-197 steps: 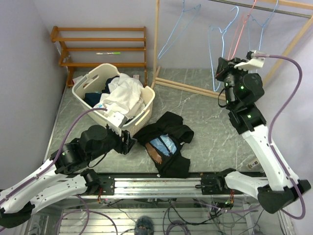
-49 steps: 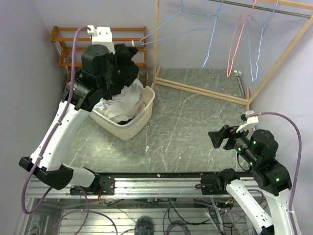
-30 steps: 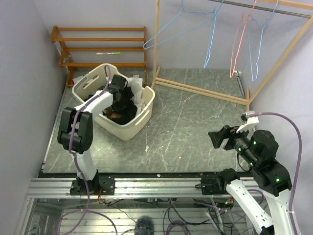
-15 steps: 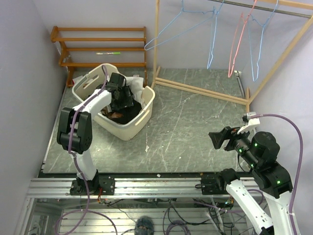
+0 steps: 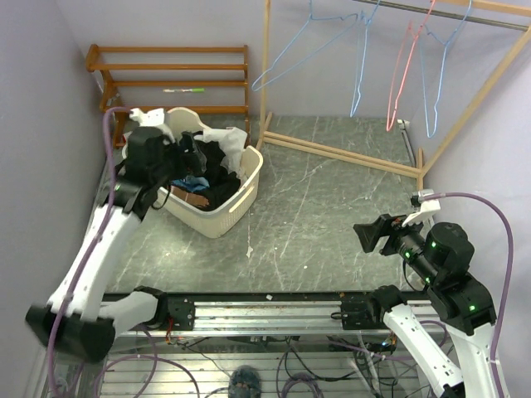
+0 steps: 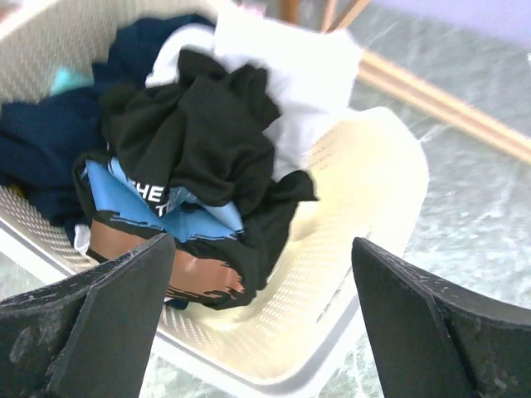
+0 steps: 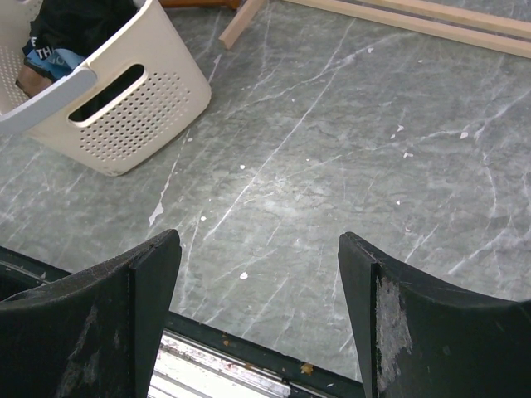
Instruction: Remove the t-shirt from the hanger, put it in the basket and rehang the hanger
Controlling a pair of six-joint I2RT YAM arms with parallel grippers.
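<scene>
While left hand (image 6: 261, 278) and right hand (image 7: 259, 278) gape empty, black t-shirt (image 6: 199, 141) lies crumpled in cream basket (image 6: 383, 170), far left.

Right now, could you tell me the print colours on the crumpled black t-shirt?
The black t-shirt's print is light blue and brown; left wrist view shows it best.

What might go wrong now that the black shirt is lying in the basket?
The left tool hangs open close above the black t-shirt. When it moves away, a finger might catch a loose fold and drag the shirt over the rim of the basket. The shirt is also heaped on top of other clothes, so it could slide off the pile.
</scene>
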